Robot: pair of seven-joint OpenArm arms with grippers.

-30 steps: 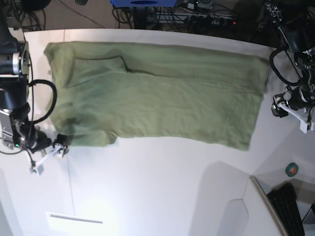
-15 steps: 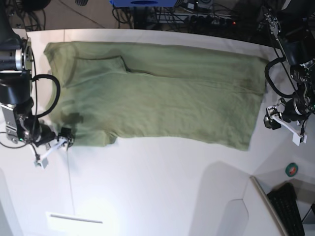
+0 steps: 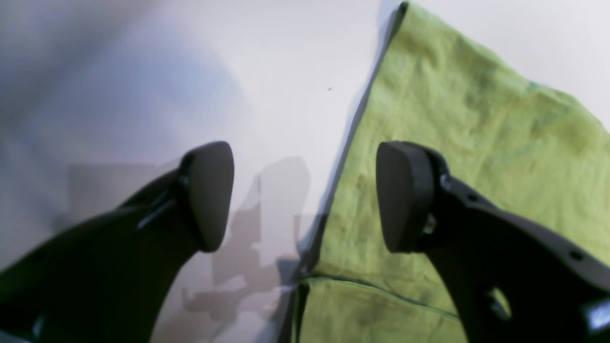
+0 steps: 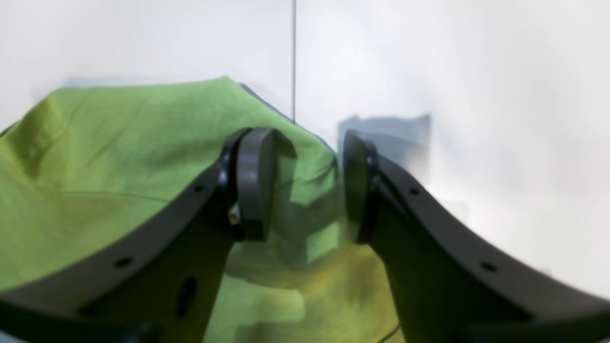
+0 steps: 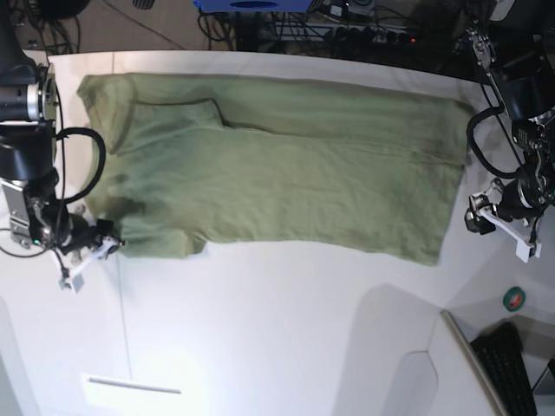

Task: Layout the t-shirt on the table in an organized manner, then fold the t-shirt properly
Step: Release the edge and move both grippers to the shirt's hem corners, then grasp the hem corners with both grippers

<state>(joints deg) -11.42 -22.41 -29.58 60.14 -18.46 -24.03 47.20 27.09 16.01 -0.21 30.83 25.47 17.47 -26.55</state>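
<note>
On the white counter (image 5: 277, 347) the olive t-shirt (image 5: 286, 165) lies spread flat. The right hand (image 4: 302, 190) straddles its raised corner, grip unclear; the left hand (image 3: 305, 197) gapes over its blurred hem

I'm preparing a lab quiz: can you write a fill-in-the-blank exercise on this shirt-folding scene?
1. The t-shirt lying on the table is ____ in colour.
2. The ____ pincer has cloth between its pads.
3. The left pincer straddles the shirt's ____.
4. One left pad is over bare ____.

Missing words: green; right; edge; table
</note>
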